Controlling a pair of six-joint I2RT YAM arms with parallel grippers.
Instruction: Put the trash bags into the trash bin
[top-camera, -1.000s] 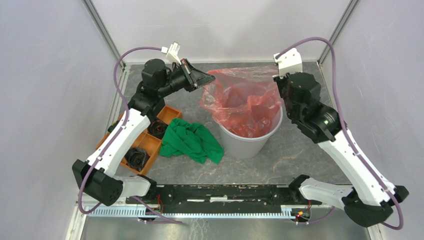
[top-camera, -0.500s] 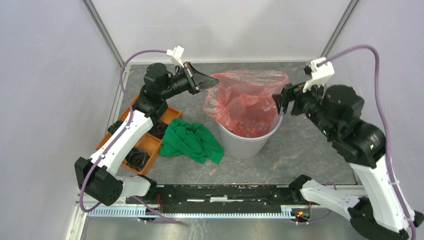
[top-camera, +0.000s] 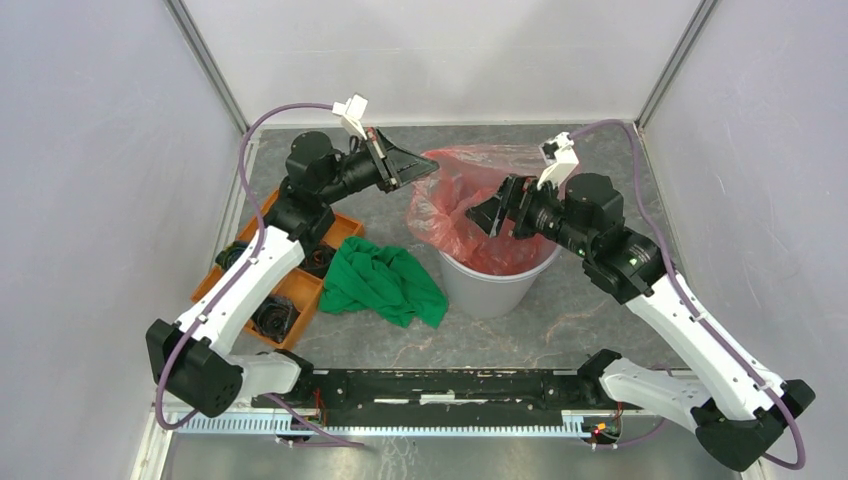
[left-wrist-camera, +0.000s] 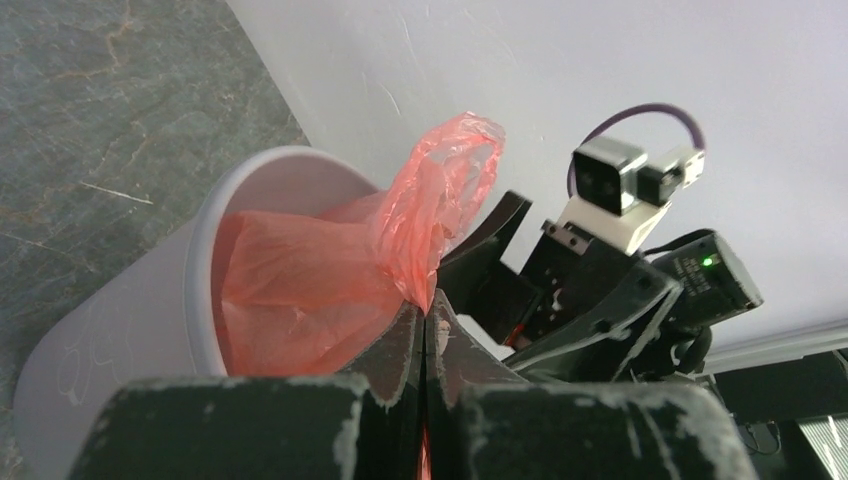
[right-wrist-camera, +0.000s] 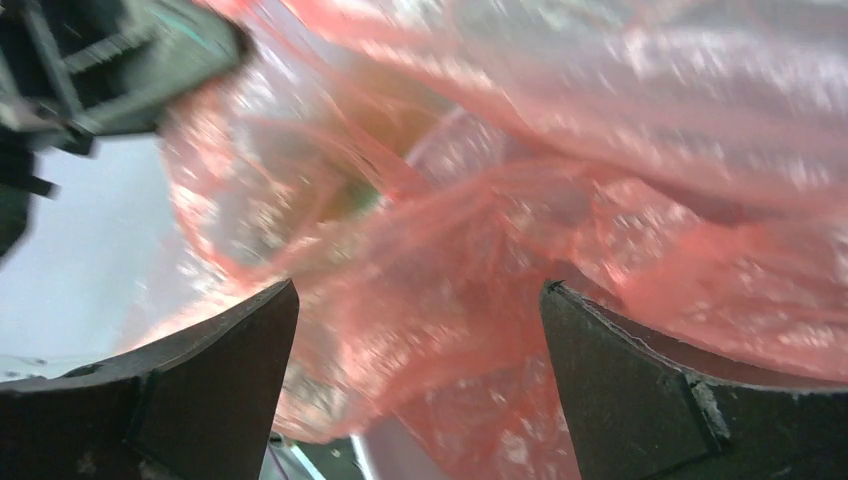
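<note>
Now, left fingers (left-wrist-camera: 395, 352) tight on trash bag (left-wrist-camera: 300, 290) over trash bin (left-wrist-camera: 120, 320).

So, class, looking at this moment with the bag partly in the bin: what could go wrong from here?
1. The left gripper pinches only a thin edge of the bag; a pull could tear it or slip it free.
2. The open right gripper reaches toward the bag above the bin, which looks unfastened; pushing may tip or shove it.
</note>
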